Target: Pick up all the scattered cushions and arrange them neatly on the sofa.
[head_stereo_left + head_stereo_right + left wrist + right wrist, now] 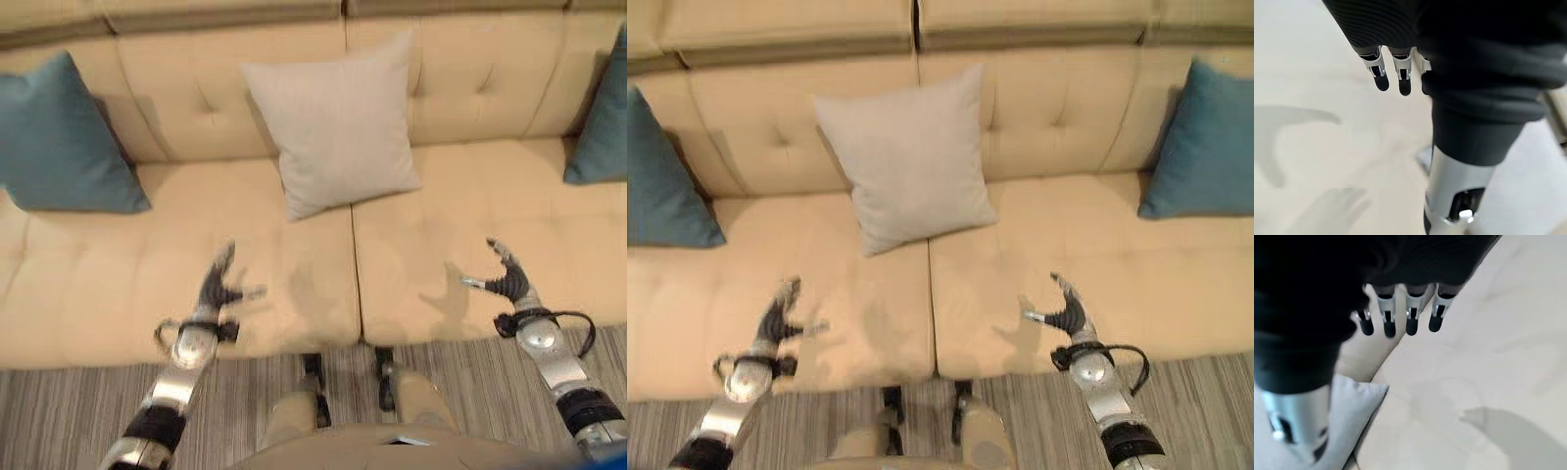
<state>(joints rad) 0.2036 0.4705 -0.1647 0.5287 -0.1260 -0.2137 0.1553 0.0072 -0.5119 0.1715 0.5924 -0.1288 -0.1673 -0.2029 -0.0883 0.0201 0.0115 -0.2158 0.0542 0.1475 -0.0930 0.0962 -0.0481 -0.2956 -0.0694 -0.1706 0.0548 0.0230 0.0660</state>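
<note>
Nearest the camera, the left hand [217, 290] hung just above the front of the beige sofa [88, 294], its fingers spread apart and holding nothing; on the far left of the seat a teal cushion [61, 137] leaned against the backrest; towards the middle a light grey cushion [338, 122] stood propped upright over the seam between the two seat pads, its lower corner tipped slightly toward the front; further right, the right hand [506, 277] hovered over the right seat pad, fingers likewise open and empty, well apart from any cushion; at the far right a second teal cushion [1205, 142] rested against the back. All three cushions seemed already placed on the sofa, so the arranging step looked finished or nearly so; the next move would probably call for either straightening the grey cushion or searching the striped rug [78, 411] for any cushion left over.
</note>
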